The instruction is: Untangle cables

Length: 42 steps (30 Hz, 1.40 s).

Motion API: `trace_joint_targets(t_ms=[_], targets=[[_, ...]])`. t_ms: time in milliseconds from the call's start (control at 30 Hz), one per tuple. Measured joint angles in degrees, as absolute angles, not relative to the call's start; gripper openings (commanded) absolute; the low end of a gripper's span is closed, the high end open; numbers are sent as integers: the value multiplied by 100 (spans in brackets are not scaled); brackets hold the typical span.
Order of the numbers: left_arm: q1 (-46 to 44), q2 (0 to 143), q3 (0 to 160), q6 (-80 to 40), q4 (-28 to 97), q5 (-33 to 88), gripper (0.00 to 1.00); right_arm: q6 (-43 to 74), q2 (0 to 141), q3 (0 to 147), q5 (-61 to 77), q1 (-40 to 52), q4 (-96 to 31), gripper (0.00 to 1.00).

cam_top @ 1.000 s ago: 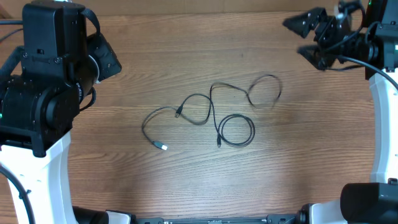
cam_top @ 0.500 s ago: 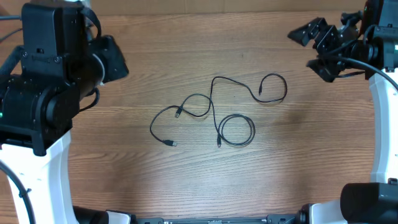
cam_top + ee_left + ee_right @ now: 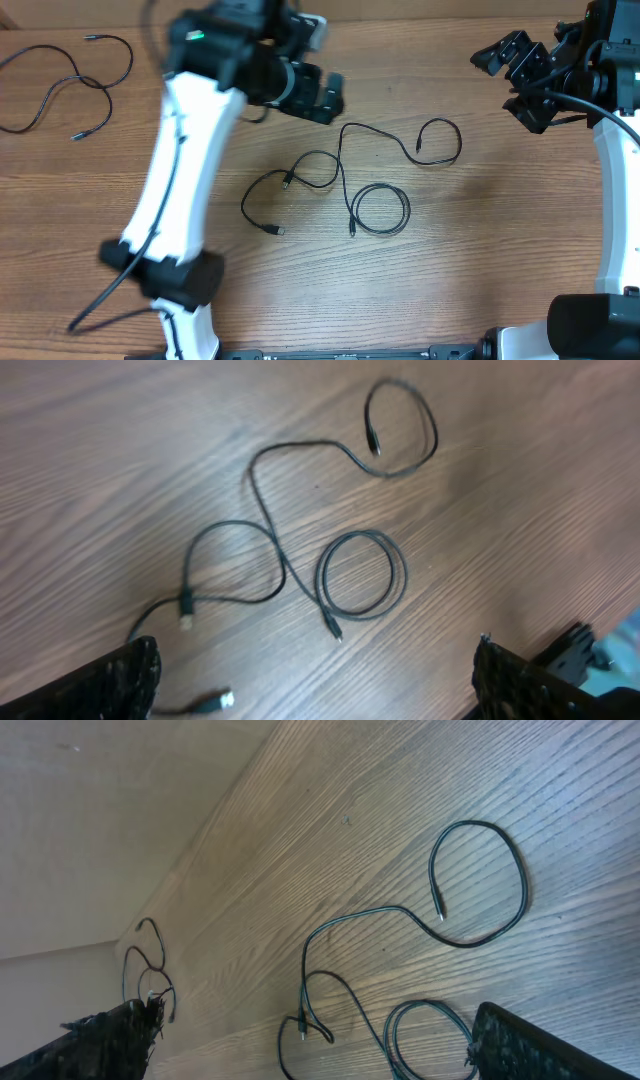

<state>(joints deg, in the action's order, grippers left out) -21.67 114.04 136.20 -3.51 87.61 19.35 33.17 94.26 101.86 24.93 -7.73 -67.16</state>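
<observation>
Mid-frame on the wooden surface (image 3: 480, 270): a bunch of cables (image 3: 344, 180), one small coil and loose loops crossing each other. Just above it, left fingers (image 3: 318, 96) spread wide, grasping nothing. At upper right, right fingers (image 3: 512, 80) likewise released and empty. In the far upper left corner, more cords (image 3: 72, 80) lying well apart from the bunch. Judged partly done: some set aside, the crossed middle ones yet to part. Past the surface's edge, only a plain pale background (image 3: 80, 820).
</observation>
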Motion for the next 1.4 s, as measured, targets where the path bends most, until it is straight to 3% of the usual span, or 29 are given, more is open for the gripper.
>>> trace_joint_targets(t_ms=[100,500,933,1000,1100,1300,1400], targets=[[-2397,11981,13620,-281,8615,1911,98,3317,9426,10186,2456,-775,-6746,100],[-2591,13585,13620,-314,7905,1791,76,3301,9426,10186,2139,-773,-6921,100],[-2591,14311,13620,-600,7660,1765,71,3297,9426,10186,2093,-773,-7035,100],[-2591,14365,13620,-635,7658,1758,66,3297,9426,10186,2095,-775,-7035,100],[-2591,14403,13620,-808,7627,1754,49,3297,9426,10186,2095,-773,-7037,100],[-2591,14475,13620,-941,7603,1756,45,3297,9426,10186,2095,-775,-7063,100],[-2591,14512,13620,-952,7594,1756,50,3299,9426,10186,2086,-773,-7085,100]])
